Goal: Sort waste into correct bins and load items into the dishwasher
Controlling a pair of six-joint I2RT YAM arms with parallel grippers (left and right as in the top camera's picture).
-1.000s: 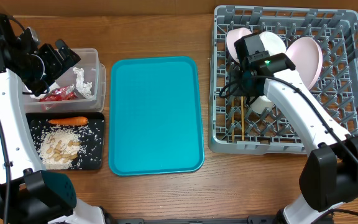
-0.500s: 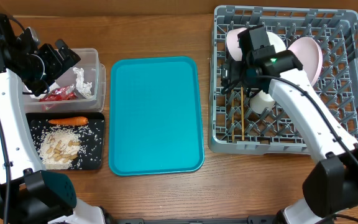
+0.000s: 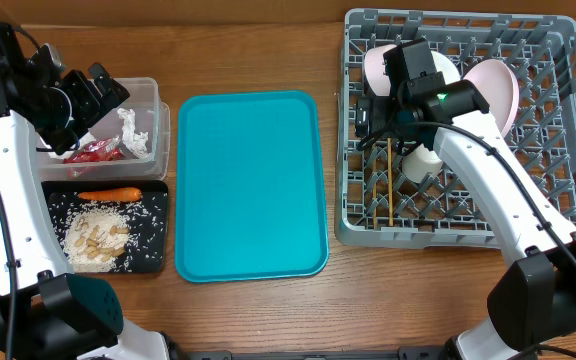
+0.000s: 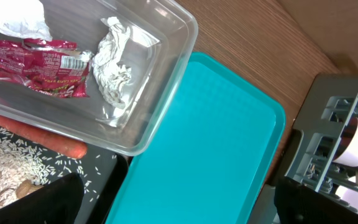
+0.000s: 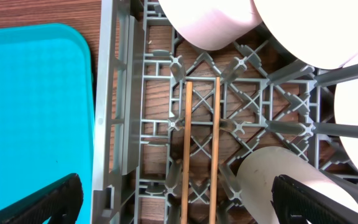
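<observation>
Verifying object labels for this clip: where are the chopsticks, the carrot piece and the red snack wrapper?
chopsticks (image 5: 187,149), right wrist view, mid-length of one stick.
carrot piece (image 3: 108,194), overhead view, middle of its length.
red snack wrapper (image 4: 39,68), left wrist view, centre of the printed face.

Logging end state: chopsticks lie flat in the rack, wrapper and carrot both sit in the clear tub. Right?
Not quite. The carrot lies in the black tray, not the clear tub; the overhead view shows it. The wrapper is in the tub and the chopsticks lie flat in the rack.
</observation>
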